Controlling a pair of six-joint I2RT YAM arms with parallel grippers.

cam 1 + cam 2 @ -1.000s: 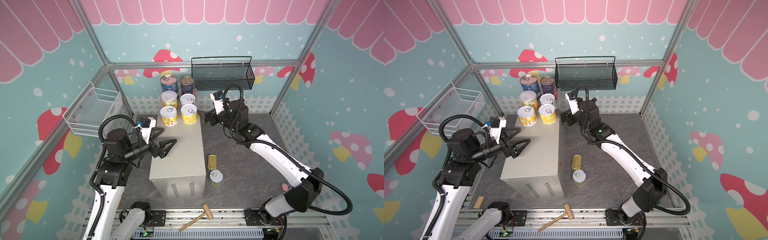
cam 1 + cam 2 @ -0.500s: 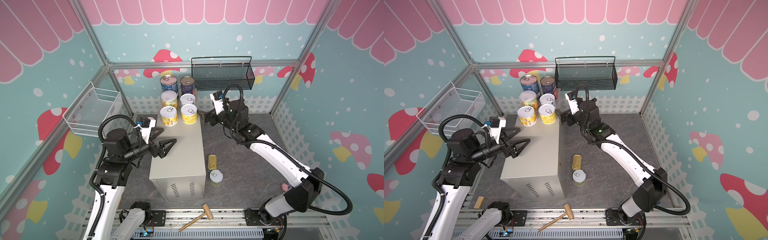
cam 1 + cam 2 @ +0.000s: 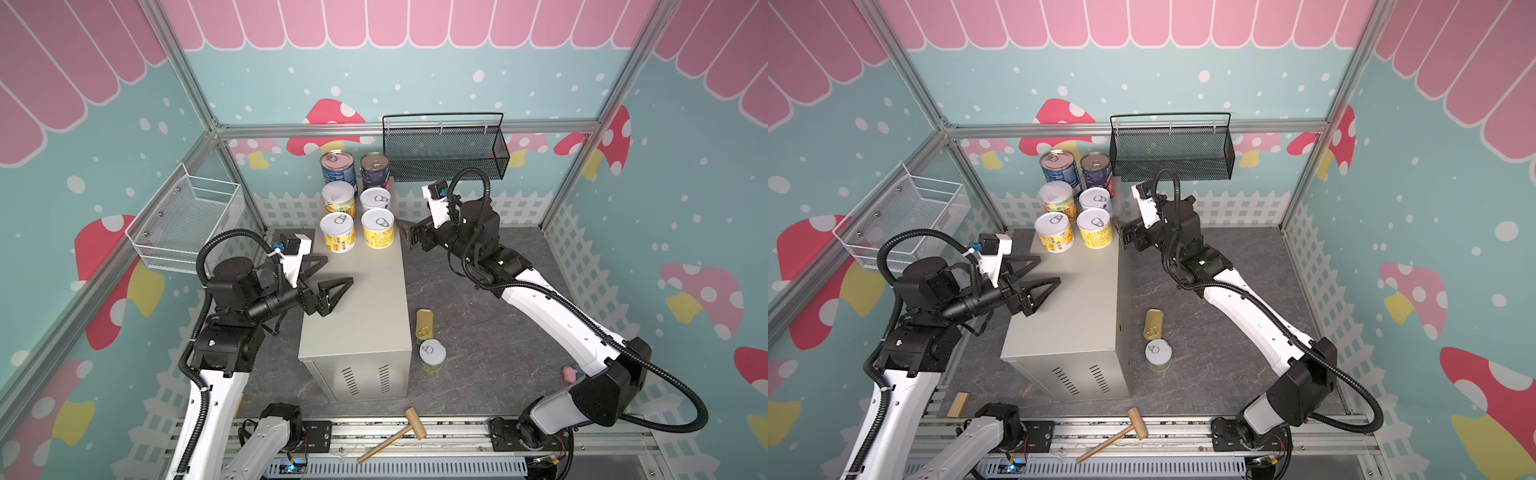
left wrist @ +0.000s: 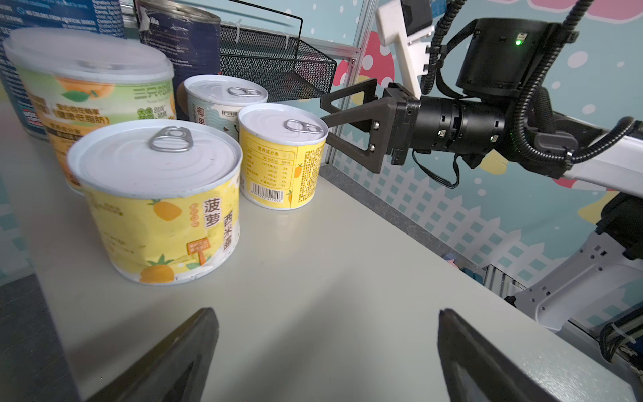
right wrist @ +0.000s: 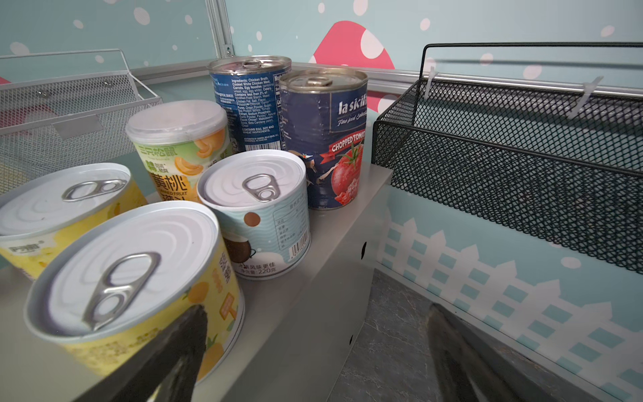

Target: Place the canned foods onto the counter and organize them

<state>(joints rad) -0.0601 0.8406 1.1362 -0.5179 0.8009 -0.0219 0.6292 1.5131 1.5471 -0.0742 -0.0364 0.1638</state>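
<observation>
counter [image 3: 365,299] is standing mid-floor, vent end facing the front rail. left gripper [image 3: 338,270] is hovering over its bare top, jaws spread wide, gripping nothing. right gripper [image 3: 405,232] is sitting at the counter's right edge just beside the front yellow tin [image 3: 377,229], jaws wide too, empty. six tins [image 3: 338,198] are standing in pairs on the far end. short tin [image 3: 432,353] and gold tin [image 3: 424,323] are sitting on the floor beside the counter.

The beige worktop [image 3: 365,307] stands on a dark marbled floor [image 3: 490,316]. At the worktop's far end six cans stand in pairs: pineapple cans [image 3: 338,232] frontmost, then peach can [image 3: 339,199] and coconut can [image 3: 375,199], with blue soup can [image 3: 337,166] and chopped-tomato can [image 3: 375,168] rearmost. On the floor beside the worktop, near its vented end, are a flat gold tin [image 3: 424,324] and an upright short can [image 3: 432,353].
</observation>
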